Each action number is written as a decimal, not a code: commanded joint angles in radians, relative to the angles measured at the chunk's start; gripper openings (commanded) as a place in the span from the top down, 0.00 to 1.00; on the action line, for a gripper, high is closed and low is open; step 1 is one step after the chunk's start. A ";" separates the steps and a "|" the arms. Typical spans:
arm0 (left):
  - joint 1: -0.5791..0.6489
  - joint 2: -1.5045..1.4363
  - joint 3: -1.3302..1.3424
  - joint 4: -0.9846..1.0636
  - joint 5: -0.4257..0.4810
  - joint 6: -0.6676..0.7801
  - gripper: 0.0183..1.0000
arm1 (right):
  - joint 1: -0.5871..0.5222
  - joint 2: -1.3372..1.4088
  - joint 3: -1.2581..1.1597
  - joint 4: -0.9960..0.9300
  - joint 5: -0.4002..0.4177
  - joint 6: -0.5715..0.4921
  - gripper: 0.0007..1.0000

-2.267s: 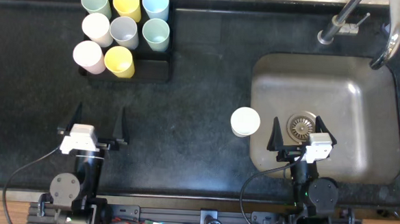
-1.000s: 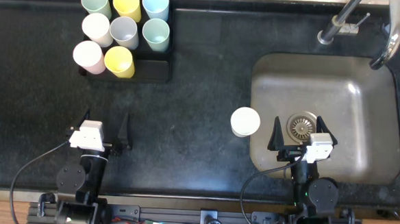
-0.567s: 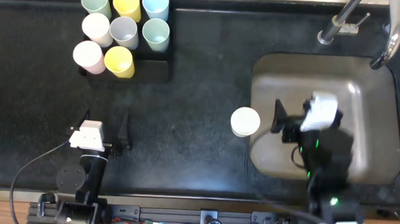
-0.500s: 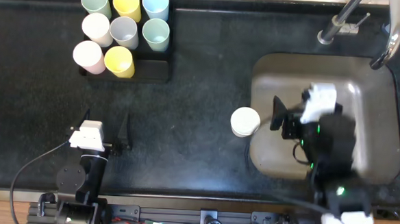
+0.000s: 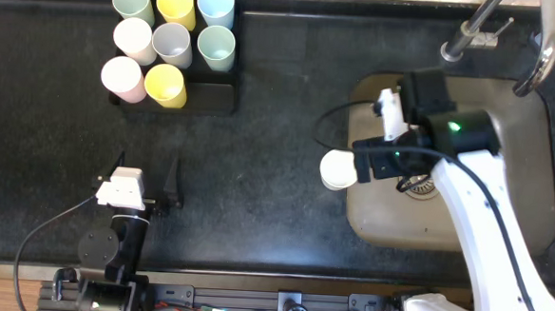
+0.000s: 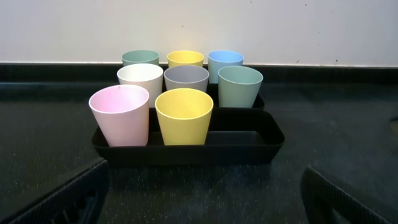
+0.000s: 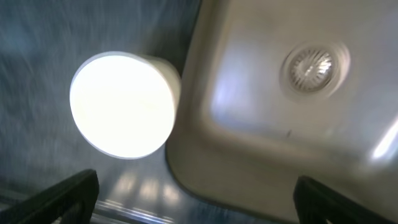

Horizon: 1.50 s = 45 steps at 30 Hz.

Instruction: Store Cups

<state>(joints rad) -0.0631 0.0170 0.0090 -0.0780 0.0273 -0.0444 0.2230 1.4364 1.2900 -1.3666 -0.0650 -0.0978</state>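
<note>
Over the left rim of the sink [image 5: 507, 139], above the white cup [image 5: 339, 169]: the right gripper [image 7: 193, 186], fingers spread wide, nothing between them. Was parked 2.3 s ago at the front rim of the sink, and also 1.0 s ago; has since then gone across the basin and turned toward the cup. In its own wrist view, cup just beside the rim on the counter [image 5: 256, 192], round white face up, the drain [image 7: 314, 62] further inside the basin.

Cup itself at the same spot as before, touching the left rim of the sink as far as can be seen, not gripped.

Well left of the sink, toward the front: the left gripper [image 5: 145, 168], also wide open and holding nothing. Shifted a little toward the sink between 2.3 s and 1.0 s ago, no change after that.

Far left of the sink at the back wall: the tray [image 6: 249, 134] with eight cups [image 6: 183, 115] upright inside, unchanged.
</note>
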 commanded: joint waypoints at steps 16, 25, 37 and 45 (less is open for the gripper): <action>0.005 -0.006 -0.001 -0.003 0.013 0.018 0.00 | 0.050 0.246 0.030 0.076 -0.012 0.066 0.10; 0.005 -0.006 -0.001 -0.003 0.013 0.018 0.00 | 0.055 0.251 0.025 0.114 -0.016 0.076 0.50; 0.005 -0.006 -0.001 -0.003 0.013 0.018 0.00 | 0.074 0.258 0.001 0.124 -0.020 0.076 0.65; 0.005 -0.006 -0.001 -0.003 0.013 0.018 0.00 | 0.087 0.261 -0.049 0.156 -0.020 0.075 0.75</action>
<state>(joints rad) -0.0631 0.0170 0.0090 -0.0784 0.0273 -0.0444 0.2935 1.6825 1.2785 -1.2205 -0.0784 -0.0219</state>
